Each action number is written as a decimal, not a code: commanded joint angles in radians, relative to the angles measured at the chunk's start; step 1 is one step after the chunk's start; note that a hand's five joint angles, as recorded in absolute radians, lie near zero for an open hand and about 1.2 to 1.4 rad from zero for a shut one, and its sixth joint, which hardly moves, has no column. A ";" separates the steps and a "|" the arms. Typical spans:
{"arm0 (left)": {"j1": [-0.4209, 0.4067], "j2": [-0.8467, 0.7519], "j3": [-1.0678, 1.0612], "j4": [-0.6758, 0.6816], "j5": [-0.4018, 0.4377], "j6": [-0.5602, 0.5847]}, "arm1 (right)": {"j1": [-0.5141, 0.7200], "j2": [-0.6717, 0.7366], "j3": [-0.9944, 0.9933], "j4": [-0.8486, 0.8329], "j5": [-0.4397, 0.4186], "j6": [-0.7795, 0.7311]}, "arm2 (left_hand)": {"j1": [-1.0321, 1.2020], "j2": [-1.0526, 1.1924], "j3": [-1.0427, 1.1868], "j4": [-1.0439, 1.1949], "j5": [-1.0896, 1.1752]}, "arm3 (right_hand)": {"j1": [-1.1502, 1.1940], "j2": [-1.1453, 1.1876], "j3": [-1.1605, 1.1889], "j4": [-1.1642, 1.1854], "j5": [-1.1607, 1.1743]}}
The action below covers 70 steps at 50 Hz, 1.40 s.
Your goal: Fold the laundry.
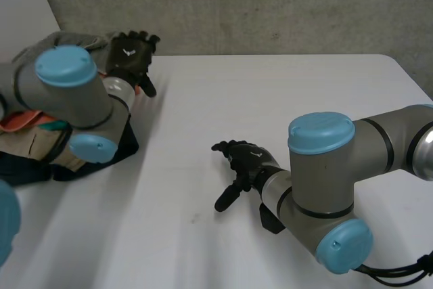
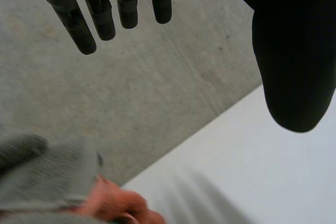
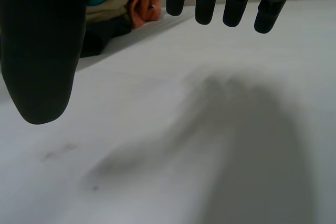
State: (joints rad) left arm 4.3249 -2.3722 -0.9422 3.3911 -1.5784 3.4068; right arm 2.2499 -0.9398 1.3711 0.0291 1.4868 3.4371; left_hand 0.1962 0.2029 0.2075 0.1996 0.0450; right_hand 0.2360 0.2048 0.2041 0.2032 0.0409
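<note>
**Student:** What lies nearest in the head view?

**Robot:** My right arm (image 1: 325, 174), grey with light-blue caps, crossing the near right of the white table (image 1: 284, 86). It ends in my right hand (image 1: 247, 164), near the table's middle and over bare surface. Note its fingers (image 3: 205, 1), straight and spread, with the thumb (image 3: 42, 51) set wide apart. Nothing is held.

**Student:** And the laundry?

**Robot:** The laundry pile (image 1: 40, 147) lies at the table's left edge, partly hidden behind my left arm (image 1: 67, 93). It is a bunch of tan, dark, orange and teal cloth, none of it folded. At the pile's far end are a grey garment (image 2: 47, 177) and an orange garment (image 2: 115, 203), just beside my left hand (image 1: 132, 55). That hand sits at the far left, by the concrete wall (image 1: 257, 5). Its fingers (image 2: 102, 19) are straight and its thumb (image 2: 294, 51) is well apart, gripping nothing. Whether it touches the cloth, I cannot tell.

**Student:** What could go wrong from here?

**Robot:** By my judgement the folding has not begun, and one garment must first be drawn out onto the open table.
- **Grabbing too much:** the pieces lie in layers, so a deep pinch may catch several layers and drag the whole heap.
- **Cloth off the table:** the pile sits at the left edge, so a sweep of my left arm could push cloth off.
- **Arms colliding:** my right hand is well apart from the pile. Reaching across could bring my two arms together.
</note>
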 commanded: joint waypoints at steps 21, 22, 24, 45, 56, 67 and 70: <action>0.444 0.229 0.045 -0.492 0.256 0.008 | -0.104 -0.169 0.226 -0.386 -0.079 -0.682 | -0.022 -0.028 -0.033 -0.025 -0.045 | -0.061 -0.030 -0.030 -0.029 -0.041; 0.453 0.222 0.034 -0.472 0.261 0.009 | -0.110 -0.180 0.238 -0.400 -0.077 -0.677 | -0.022 -0.028 -0.033 -0.025 -0.045 | -0.061 -0.030 -0.030 -0.029 -0.041; 0.464 0.212 0.023 -0.443 0.261 0.012 | -0.116 -0.191 0.249 -0.411 -0.074 -0.674 | -0.022 -0.028 -0.033 -0.025 -0.045 | -0.061 -0.030 -0.030 -0.029 -0.041; 0.420 0.022 0.080 -0.211 0.190 0.230 | -0.222 -0.257 0.218 -0.282 -0.114 -0.605 | 1.200 1.193 1.189 1.197 1.177 | -0.061 -0.030 -0.030 -0.029 -0.041; 0.314 0.364 0.069 -0.170 0.101 -0.035 | -0.349 -0.352 0.180 -0.278 -0.178 -0.450 | 1.200 1.193 1.189 1.197 1.177 | -0.061 -0.030 -0.030 -0.029 -0.041; 0.063 0.548 0.051 -0.144 0.144 -0.305 | -0.407 -0.360 0.143 -0.261 -0.200 -0.435 | 1.200 1.193 1.189 1.197 1.177 | -0.061 -0.030 -0.030 -0.029 -0.041; -0.005 0.533 0.039 -0.150 0.130 -0.302 | -0.417 -0.363 0.140 -0.253 -0.198 -0.435 | 1.200 1.193 1.189 1.197 1.177 | -0.061 -0.030 -0.030 -0.029 -0.041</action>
State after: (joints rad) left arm 4.4496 -1.8292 -0.8899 3.2375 -1.4307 3.1316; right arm 1.8489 -1.3022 1.5224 -0.2383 1.2819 3.0013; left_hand 1.1509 1.1850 1.1806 1.1985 0.9494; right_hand 0.2248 0.2009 0.2015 0.2026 0.0403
